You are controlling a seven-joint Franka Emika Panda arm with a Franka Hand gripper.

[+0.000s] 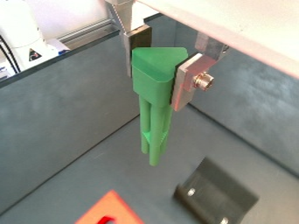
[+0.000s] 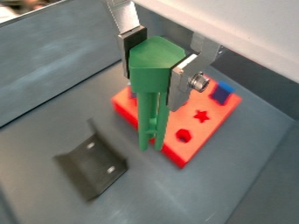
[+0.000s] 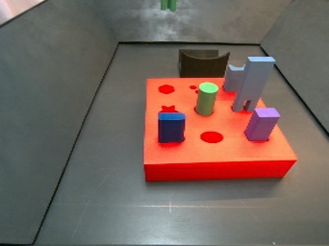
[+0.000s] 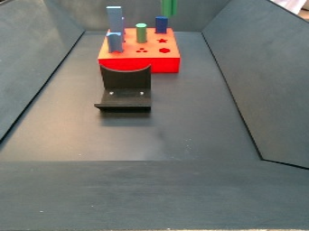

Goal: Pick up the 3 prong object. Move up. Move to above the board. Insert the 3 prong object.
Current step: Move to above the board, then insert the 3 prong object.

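Note:
My gripper (image 1: 163, 61) is shut on the wide top of the 3 prong object (image 1: 153, 114), a tall green post whose prongs hang straight down. It shows the same way in both wrist views, gripper (image 2: 159, 61) and post (image 2: 149, 109). I hold it high in the air. The red board (image 2: 193, 127) with shaped holes lies below and just behind the prongs; only a corner of the board (image 1: 111, 210) shows in a wrist view. In both side views just the post's lower end shows at the upper edge (image 3: 168, 4) (image 4: 167, 6), above the far part of the board (image 3: 213, 168) (image 4: 163, 63). The gripper itself is out of both side views.
On the board stand a short green cylinder peg (image 3: 206, 98), a tall grey-blue block (image 3: 251, 82), a purple block (image 3: 263, 124) and a blue block (image 3: 171, 127). A dark curved block (image 3: 199, 62) (image 4: 125, 87) (image 2: 91, 162) sits on the floor beside the board. Grey walls enclose the floor.

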